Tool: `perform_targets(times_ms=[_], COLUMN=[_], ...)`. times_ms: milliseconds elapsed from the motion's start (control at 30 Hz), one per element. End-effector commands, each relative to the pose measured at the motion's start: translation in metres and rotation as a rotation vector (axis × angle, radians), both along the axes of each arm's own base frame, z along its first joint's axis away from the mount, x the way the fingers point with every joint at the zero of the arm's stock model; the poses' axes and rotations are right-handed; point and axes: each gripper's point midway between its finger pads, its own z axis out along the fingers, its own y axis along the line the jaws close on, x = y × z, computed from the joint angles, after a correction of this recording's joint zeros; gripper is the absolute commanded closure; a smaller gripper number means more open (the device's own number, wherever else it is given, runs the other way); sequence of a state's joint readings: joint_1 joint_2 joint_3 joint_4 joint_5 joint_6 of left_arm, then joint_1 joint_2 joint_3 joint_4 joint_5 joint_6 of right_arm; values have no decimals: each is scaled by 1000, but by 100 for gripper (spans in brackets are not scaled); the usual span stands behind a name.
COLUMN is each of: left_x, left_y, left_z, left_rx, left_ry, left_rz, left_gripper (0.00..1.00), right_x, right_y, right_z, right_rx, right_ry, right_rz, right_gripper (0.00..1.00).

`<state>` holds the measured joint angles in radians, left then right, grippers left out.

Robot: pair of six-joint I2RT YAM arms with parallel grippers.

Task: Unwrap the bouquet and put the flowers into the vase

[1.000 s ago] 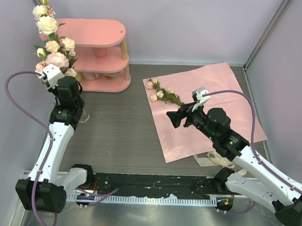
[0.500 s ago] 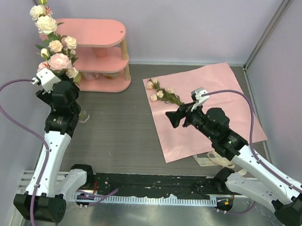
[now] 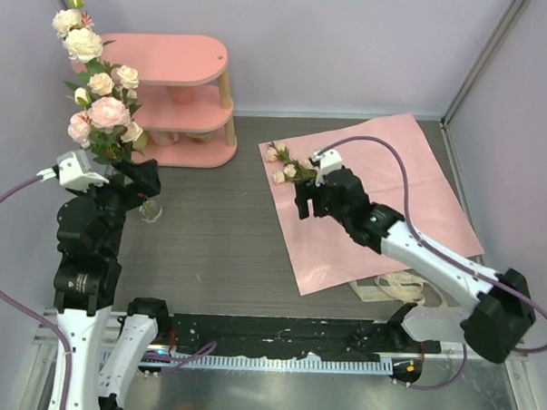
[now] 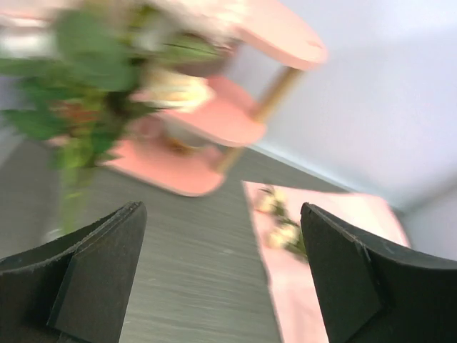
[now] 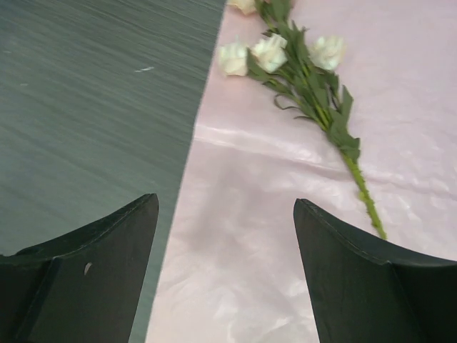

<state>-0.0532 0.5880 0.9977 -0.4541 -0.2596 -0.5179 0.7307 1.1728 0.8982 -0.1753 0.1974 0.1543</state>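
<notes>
Left pincer (image 4: 221, 214) now back from the tall flowers (image 3: 98, 70), wide; right pincer (image 5: 225, 204) (also wide) above crinkled glossy pink paper (image 5: 428, 107).

Pink tiered shelf (image 3: 171, 60) on grey table (image 3: 218, 234)

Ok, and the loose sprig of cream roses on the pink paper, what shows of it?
The loose sprig of small cream roses lies flat on the pink wrapping paper, near its far left corner. Several blooms cluster at one end by the paper's edge; a thin green stem with small leaves trails off to a bare tip. Only the paper touches it; the open right gripper hovers nearby.
</notes>
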Motion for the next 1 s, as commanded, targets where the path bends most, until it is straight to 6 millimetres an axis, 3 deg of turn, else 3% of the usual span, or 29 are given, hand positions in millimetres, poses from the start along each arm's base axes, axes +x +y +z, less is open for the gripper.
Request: perform_targets(times_ms=[0,33,67,133,167,200,267,300,500,733,967], left_x=[0,4,5,-3,-3,-10,-18,-30,-61,-70,-71], left_y=[-107,-118,-128,-153,-161,-175,-190,-206,-258,-285,-290], left_z=[6,-3,-7,-17,-24,-28,-40,-44,-73,-92,-91], left_rx=[-80,-110,-137,-204,-221,-218,-202,-186,-168,-125,-95], left_ry=[-30,9,30,77,110,125,149,159,225,272,277], left_rz=[-606,-668,-724,-872,-912,-972,-1019,-1085,-1241,-1290,-1318], left_gripper=[8,9,11,14,17,17,17,17,17,17,17], right_x=[48,56,65,84,91,97,100,104,100,82,89], right_y=[-25,-28,-31,-54,-64,-75,-86,-97,-114,-118,-122], right_z=[-7,-15,-36,-47,-66,-73,-89,-98,-128,-153,-173], right_rx=[-212,-245,-299,-344,-375,-367,-383,-386,-381,-384,-414], right_ry=[-6,13,61,123,178,218,265,285,391,477,474], right_rz=[-134,-142,-154,-210,-226,-232,-217,-234,-207,-161,-151], right_gripper=[18,19,21,26,30,32,36,37,41,47,53])
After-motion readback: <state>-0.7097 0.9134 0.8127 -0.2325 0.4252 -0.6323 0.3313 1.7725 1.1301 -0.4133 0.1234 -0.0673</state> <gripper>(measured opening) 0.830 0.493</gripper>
